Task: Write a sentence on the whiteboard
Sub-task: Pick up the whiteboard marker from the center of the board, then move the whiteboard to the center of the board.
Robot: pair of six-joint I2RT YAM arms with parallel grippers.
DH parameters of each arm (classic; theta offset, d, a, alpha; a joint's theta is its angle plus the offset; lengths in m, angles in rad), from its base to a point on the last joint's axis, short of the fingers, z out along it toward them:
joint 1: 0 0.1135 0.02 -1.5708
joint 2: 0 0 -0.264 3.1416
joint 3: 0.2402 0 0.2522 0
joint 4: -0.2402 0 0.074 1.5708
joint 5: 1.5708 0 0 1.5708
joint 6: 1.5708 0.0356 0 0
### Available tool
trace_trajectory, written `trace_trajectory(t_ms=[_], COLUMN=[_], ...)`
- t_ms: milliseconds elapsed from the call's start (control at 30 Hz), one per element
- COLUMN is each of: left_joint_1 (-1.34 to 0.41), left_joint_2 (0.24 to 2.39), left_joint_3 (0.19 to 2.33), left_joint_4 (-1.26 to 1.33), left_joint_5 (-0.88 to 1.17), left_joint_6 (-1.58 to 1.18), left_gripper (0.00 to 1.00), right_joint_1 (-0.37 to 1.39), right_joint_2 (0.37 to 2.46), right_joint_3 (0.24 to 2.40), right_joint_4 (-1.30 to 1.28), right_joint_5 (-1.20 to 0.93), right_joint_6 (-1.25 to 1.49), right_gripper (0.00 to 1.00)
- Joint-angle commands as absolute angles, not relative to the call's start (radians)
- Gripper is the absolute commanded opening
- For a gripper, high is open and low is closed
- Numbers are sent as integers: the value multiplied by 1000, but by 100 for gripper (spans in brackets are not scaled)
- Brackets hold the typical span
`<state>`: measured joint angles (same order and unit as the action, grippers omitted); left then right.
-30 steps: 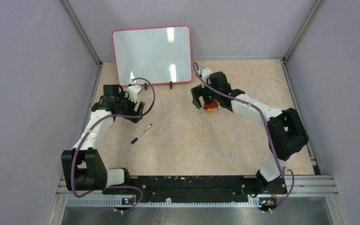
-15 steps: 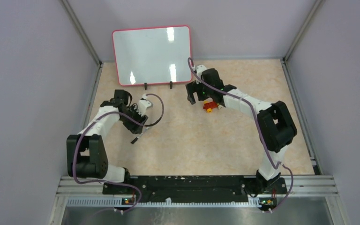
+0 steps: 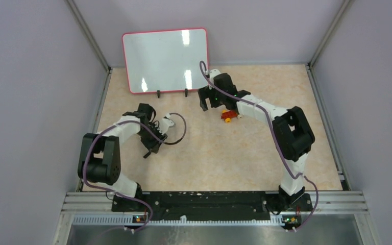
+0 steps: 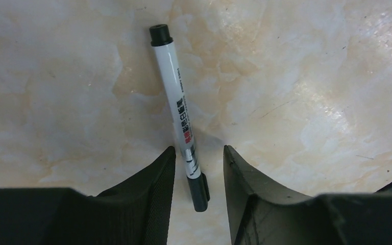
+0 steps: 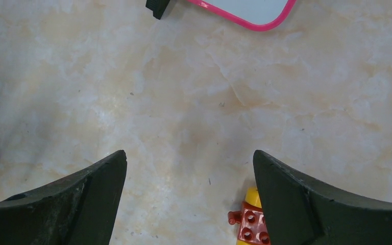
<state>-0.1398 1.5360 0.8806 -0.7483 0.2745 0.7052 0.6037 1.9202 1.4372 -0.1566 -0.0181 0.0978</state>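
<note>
The whiteboard point(image 3: 166, 58), white with a red frame, stands tilted at the back of the table; no sentence shows on it. A black-capped white marker point(image 4: 179, 109) lies flat on the table. My left gripper point(image 4: 199, 150) is down over it, jaws partly closed and straddling its lower capped end, with a gap still showing on the right side. From above, the left gripper point(image 3: 149, 148) covers most of the marker point(image 3: 146, 153). My right gripper point(image 3: 204, 102) hangs wide open and empty over bare table near the board's lower right corner point(image 5: 255, 24).
A small red and yellow toy block point(image 3: 228, 117) lies just right of the right gripper, beside its right finger point(image 5: 296, 204). One black foot of the board point(image 5: 157, 7) shows at the top of the right wrist view. Grey walls enclose the table.
My left arm swung toward the near side and came down over the marker, its jaws narrowing around it. My right gripper shifted left toward the board's corner, still wide open.
</note>
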Motion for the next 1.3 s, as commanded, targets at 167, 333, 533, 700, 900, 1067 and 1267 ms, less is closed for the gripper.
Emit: trace_trajectory(t_ms=[167,333,533,700,900,1067,1267], left_joint_1=[-149,-134,4,82,87,98,106], left_joint_2=[1596,1578,1456,1369,1303,1287,1281], left_joint_3=[873,927,1049,1093,1046,1042,1042], left_joint_4=[-691,-678,-635,-549,-471,-467,-463], left_joint_5=[236,255,437,484,506,508,523], left_joint_6=[650,563,378,234,142,131,124], left_gripper=[30,0,0,0,0,0,0], right_joint_1=[625,638,688,736,747,750,753], right_joint_2=[1990,2021,2098,2191,2339,2474,2576], right_joint_3=[1537,1579,1677,1773,1961,2166,2298], right_joint_4=[-124,-113,-129,-123,-183,-260,-296], right_joint_5=[16,49,193,337,385,432,435], right_joint_6=[126,154,225,242,279,288,299], right_gripper=[91,91,88,78,73,68,63])
